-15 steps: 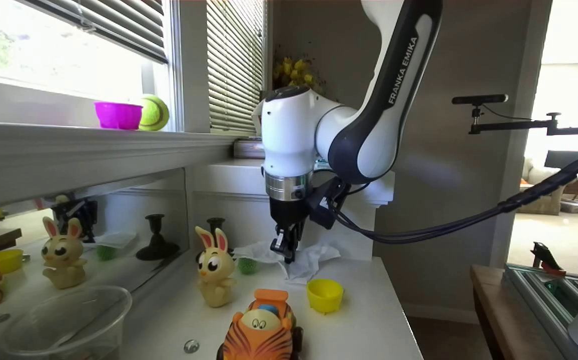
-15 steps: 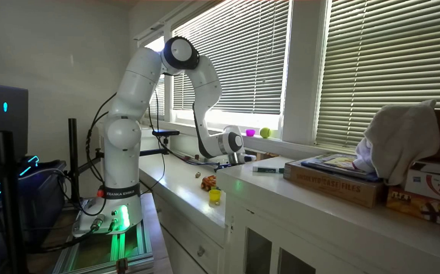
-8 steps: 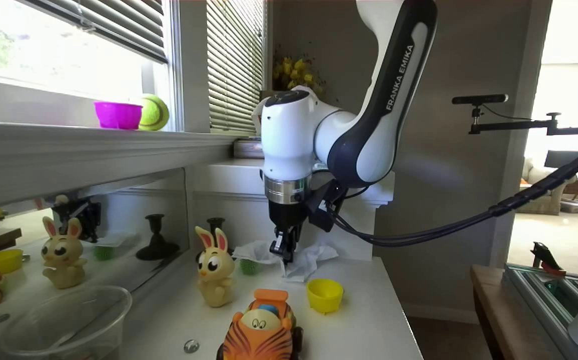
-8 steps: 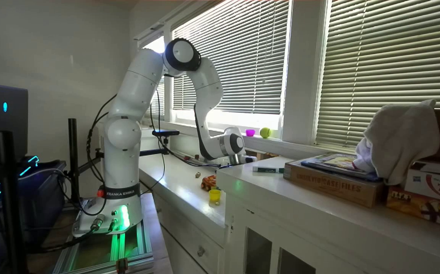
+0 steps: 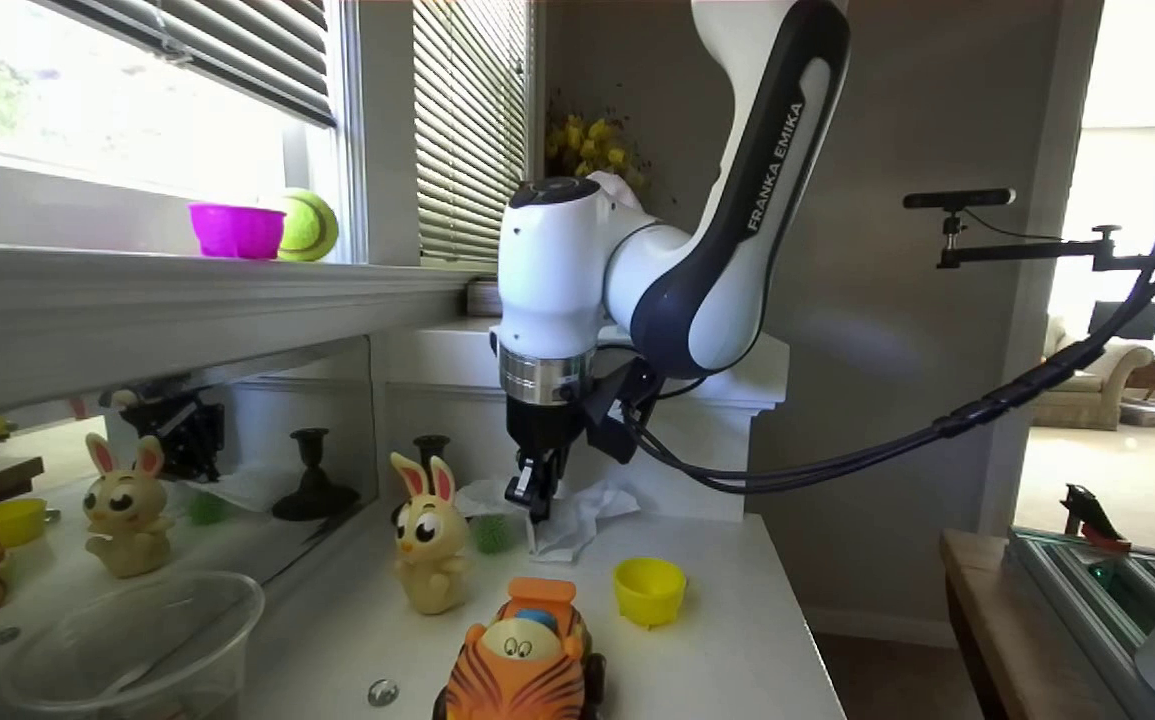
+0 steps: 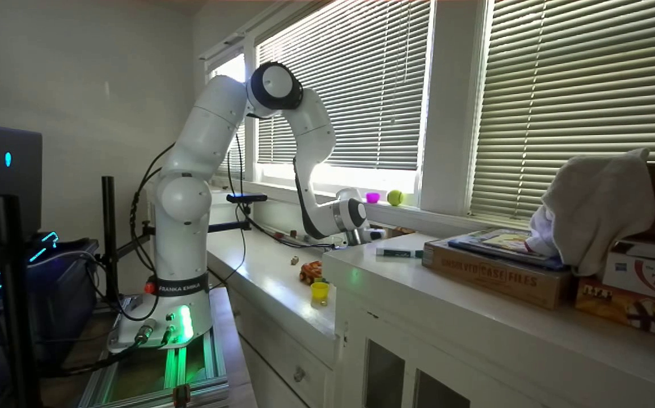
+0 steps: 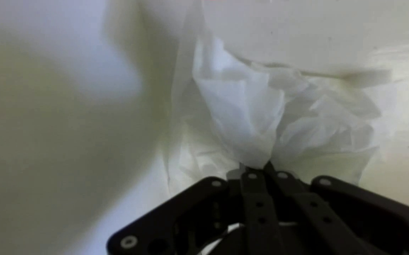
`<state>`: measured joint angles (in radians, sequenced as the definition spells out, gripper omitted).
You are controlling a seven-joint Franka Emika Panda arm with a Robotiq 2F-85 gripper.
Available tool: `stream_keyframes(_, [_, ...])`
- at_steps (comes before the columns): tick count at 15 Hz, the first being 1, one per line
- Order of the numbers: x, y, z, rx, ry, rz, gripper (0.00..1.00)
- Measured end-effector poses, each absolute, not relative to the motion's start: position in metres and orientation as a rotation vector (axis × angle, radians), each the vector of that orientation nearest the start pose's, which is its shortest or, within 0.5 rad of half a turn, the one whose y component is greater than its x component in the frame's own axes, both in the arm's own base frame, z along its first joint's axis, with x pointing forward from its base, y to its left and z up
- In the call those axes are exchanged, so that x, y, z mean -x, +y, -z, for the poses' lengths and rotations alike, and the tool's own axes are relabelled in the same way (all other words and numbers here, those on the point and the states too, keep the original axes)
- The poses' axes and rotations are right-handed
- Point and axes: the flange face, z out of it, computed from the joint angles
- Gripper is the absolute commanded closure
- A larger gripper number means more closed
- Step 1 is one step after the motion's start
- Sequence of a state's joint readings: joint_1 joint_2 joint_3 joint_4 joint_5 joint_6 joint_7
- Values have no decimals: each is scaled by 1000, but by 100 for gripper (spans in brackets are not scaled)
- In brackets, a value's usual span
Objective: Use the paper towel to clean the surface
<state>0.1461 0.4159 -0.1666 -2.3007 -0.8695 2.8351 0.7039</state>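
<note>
The paper towel (image 5: 585, 515) is a crumpled white sheet at the far end of the white countertop surface (image 5: 707, 670). My gripper (image 5: 535, 508) points down with its fingertips in the towel's middle, close to the countertop. In the wrist view the fingertips (image 7: 259, 170) are shut on a pinched fold of the towel (image 7: 239, 109), which spreads out on both sides over the white surface (image 7: 331, 39). In an exterior view the countertop (image 6: 265, 266) shows, but the towel and fingertips are hidden behind the white ledge (image 6: 418, 294).
A green spiky ball (image 5: 490, 534) and a rabbit toy (image 5: 430, 550) stand left of the towel. A yellow cup (image 5: 649, 590), an orange tiger car (image 5: 517, 660) and a clear container (image 5: 137, 640) are nearer. A mirror-like back panel (image 5: 237, 470) and the white ledge (image 5: 677, 450) border the countertop.
In an exterior view my gripper and the paper towel have moved to the left, toward the green ball and the back panel. The toys have not moved.
</note>
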Motion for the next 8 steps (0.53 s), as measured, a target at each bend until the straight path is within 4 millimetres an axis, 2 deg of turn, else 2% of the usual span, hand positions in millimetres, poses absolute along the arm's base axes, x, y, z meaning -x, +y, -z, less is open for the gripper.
stream_keyframes(4, [-534, 30, -170, 3424, -222, 400, 100])
stream_keyframes(8, [-538, 36, -168, 3403, -259, 427, 100])
